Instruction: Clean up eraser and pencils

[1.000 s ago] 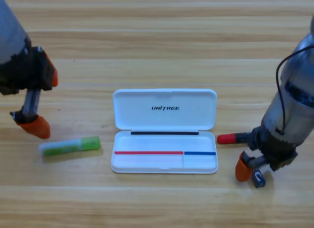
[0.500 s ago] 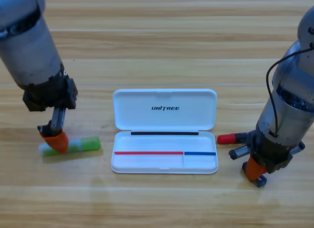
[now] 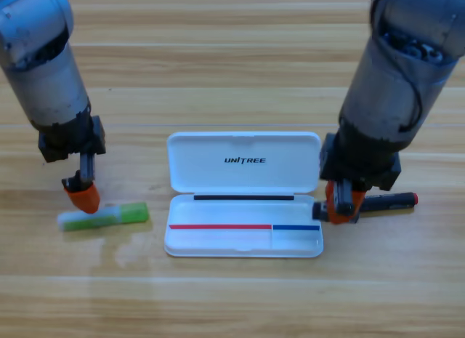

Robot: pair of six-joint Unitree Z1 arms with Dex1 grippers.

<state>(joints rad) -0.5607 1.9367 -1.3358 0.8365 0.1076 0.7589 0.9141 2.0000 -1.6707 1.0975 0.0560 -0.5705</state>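
The desk is pale wood with long grain lines and a soft sheen. Between the two claws lies an open white case of smooth, glossy plastic. Just below the left claw, whose orange tips look matt and rubbery, rests a green pencil with a translucent, plastic-looking body. The arm casings above look like dull grey metal.

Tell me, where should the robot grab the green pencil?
Probably around the middle of the green pencil, coming straight down from above. It lies flat on the table, nearly left to right, so jaws should close across its thin width. The left gripper hovers just above it.
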